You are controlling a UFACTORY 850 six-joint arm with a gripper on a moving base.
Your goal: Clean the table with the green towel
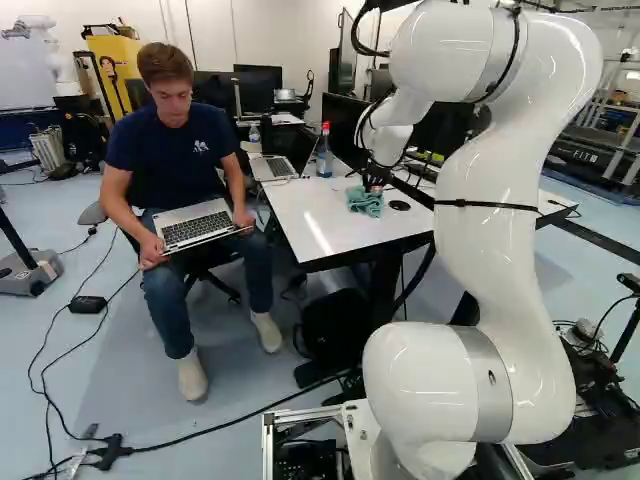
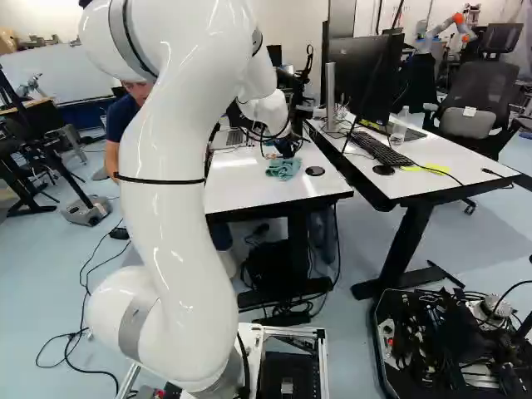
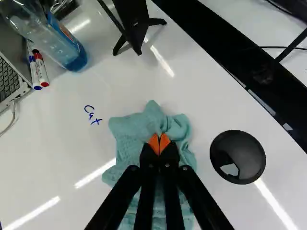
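White arm (image 1: pixel 505 250) up front, gripper (image 3: pixel 159 140) pinched on the green towel (image 3: pixel 128 146), bunched on the table (image 2: pixel 245 189) near its middle in the right base view. Blue writing (image 3: pixel 91 115) sits uncleaned; plenty of wiping left, I'd say.

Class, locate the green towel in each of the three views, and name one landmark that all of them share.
Left base view: the green towel is right of centre, in the upper half.
Right base view: slightly right of centre, in the upper half.
Wrist view: at the gripper's tips, spreading beneath it.
Shared landmark: the round black disc beside the towel.
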